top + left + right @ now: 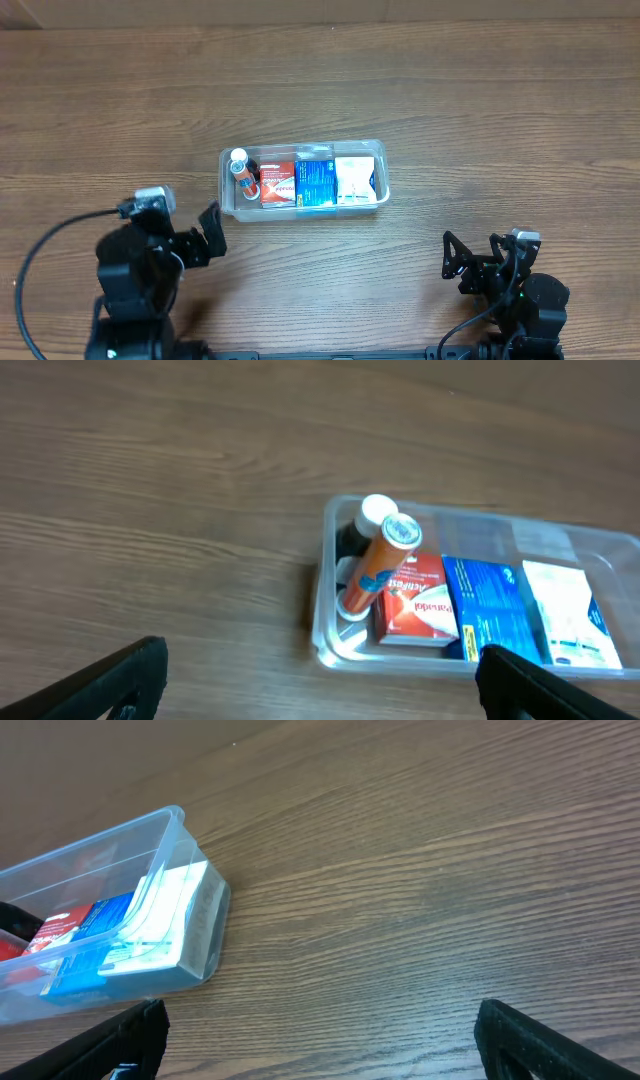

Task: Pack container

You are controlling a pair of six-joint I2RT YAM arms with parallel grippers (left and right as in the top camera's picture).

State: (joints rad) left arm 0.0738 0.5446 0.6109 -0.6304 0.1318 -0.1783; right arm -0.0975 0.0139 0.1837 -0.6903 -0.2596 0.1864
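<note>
The clear plastic container stands at the table's middle. It holds an orange tube with a white cap, a red box, a blue box and a white box. The left wrist view shows the container with the tube, red box and blue box. The right wrist view shows the container's right end. My left gripper is open and empty, near the container's front left corner. My right gripper is open and empty, to the container's front right.
A wooden table runs under everything. A black cable loops off the left arm at the front left. The table's far edge shows along the top of the overhead view.
</note>
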